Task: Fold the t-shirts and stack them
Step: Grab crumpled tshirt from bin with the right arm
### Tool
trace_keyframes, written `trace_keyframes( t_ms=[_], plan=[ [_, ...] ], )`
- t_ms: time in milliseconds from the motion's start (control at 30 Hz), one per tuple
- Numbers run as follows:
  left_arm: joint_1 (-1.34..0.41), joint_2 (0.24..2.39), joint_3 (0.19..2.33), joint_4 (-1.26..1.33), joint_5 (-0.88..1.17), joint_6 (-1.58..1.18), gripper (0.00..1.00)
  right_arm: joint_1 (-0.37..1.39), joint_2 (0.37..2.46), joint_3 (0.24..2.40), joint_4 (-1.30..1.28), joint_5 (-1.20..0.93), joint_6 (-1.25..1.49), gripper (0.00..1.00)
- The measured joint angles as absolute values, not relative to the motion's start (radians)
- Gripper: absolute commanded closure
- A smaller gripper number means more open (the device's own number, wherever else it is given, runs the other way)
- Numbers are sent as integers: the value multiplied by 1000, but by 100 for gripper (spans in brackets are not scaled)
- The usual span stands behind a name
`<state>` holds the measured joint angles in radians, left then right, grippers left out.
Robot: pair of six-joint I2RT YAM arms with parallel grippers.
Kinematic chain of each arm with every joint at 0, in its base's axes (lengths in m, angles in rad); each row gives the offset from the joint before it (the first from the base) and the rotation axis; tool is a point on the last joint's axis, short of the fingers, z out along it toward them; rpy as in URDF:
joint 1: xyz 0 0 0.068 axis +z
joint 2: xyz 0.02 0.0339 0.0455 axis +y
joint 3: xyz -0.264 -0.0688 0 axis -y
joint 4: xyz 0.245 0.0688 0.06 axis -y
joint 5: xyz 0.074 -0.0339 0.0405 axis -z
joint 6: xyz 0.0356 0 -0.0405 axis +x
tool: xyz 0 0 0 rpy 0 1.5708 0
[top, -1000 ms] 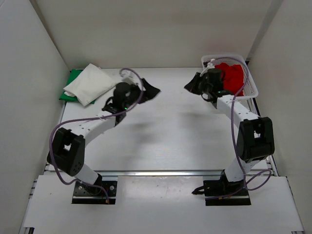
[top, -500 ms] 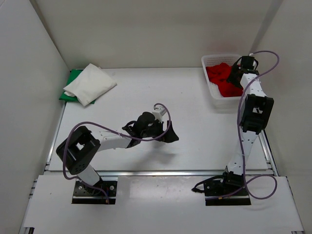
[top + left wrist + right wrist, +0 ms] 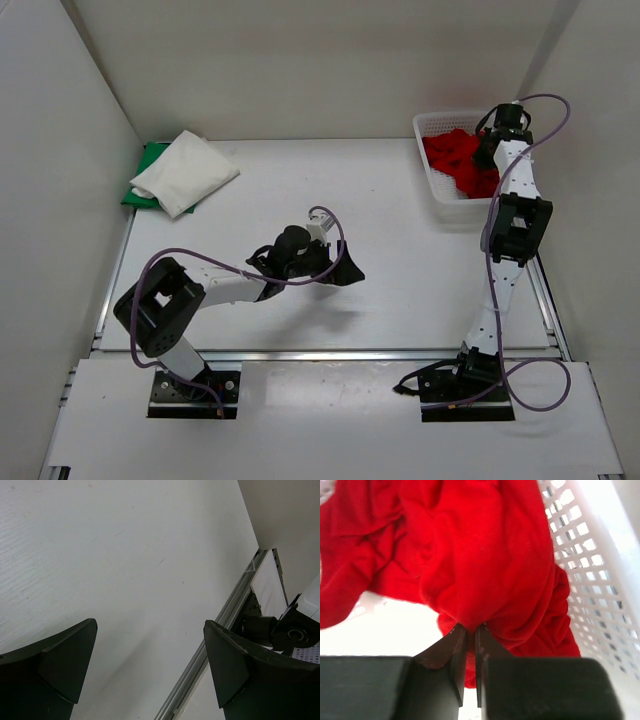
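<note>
Right claw [image 3: 471,626] pinches the crumpled red cloth t-shirt [image 3: 470,555] in a white plastic mesh basket [image 3: 590,580]; left claw [image 3: 150,627] gapes wide over the bench [image 3: 100,540].

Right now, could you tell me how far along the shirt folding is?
Done: the white t-shirt lies folded on the green t-shirt at the far left corner. In hand: the right gripper pinches the red t-shirt, crumpled in the basket. Left: lifting it out, folding it, adding it to the stack. The left gripper hangs open over the table.
</note>
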<state>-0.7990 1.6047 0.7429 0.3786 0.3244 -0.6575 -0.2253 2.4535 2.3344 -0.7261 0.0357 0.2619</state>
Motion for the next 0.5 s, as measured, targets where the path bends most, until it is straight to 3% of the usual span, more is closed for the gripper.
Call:
trace_keyframes(
  t_ms=[300,500],
  plan=[
    [-741,1583,726,387,351,-707,1,-147,2233,2341,-789,-23,264,100],
    [-602,1427,630,414,364,-771,2,46,1739,2181,-637,-106,250,100]
  ],
)
